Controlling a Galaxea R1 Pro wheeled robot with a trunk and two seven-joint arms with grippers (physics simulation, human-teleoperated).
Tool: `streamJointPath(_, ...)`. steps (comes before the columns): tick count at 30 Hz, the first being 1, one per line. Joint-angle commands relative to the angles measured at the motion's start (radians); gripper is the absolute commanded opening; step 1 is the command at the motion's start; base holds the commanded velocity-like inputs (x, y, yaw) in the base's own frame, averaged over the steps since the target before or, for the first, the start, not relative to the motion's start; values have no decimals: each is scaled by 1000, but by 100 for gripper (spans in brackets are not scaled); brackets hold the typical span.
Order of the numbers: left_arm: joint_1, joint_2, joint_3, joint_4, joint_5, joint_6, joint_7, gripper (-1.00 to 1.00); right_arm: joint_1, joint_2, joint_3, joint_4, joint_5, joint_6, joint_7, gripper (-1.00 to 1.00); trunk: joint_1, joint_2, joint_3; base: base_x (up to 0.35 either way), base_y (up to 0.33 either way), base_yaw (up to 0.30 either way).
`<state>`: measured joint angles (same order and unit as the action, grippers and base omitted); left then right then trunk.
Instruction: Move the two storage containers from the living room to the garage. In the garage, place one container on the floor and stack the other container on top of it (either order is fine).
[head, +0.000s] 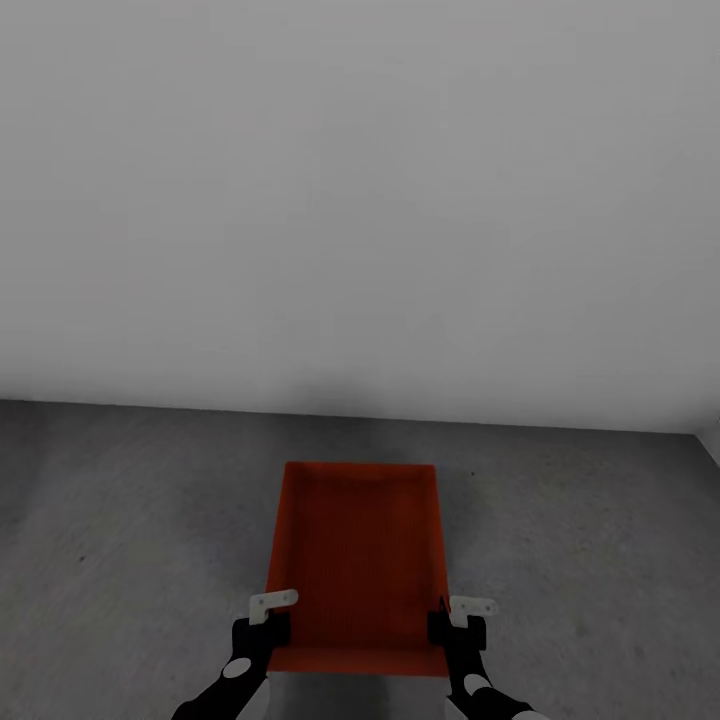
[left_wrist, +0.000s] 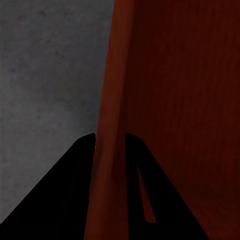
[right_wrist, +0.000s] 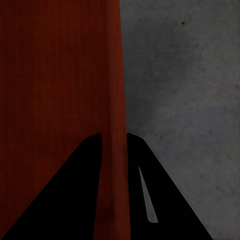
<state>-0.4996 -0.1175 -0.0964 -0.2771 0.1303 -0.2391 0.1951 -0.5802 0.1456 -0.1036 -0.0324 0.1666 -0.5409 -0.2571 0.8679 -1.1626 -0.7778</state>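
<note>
Right now you hold one storage container (head: 358, 560) between both arms, and everything in the next move turns on how it sits relative to your grippers. Your left gripper (head: 268, 612) is clamped on the container's left side wall, near its closest corner; in the left wrist view the thin orange-red wall runs straight between the two dark fingers (left_wrist: 65, 195). Your right gripper (head: 458, 612) pinches the container's right wall at the matching spot, its fingers (right_wrist: 165, 195) straddling that wall the same way. Neither arm is nearer than the other; they grip level with each other.

The container's long axis points away from you, so most of its length reaches beyond the grippers toward the wall (head: 360, 200). Its open top faces up and it looks level, though you cannot tell from these views whether its bottom is touching the floor (head: 120, 520) or hanging just above it.

Beneath and around the container lies dark grey, rough concrete, which suggests the garage. Beyond the container's far end, the floor meets a plain pale grey wall.
</note>
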Motion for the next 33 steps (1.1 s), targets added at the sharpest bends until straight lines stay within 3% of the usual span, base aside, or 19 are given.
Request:
streamJointPath(1,0,1,-2,3,14,41,-3,-100,-1,-1,-4,-2,7,-38,2,-100,0,0,-1,0,0,0)
streamJointPath(33,0,-1,-1,3,14,41,-3,-100,-1,-1,-4,-1,7,-38,2,-100,0,0,-1,0,12,0)
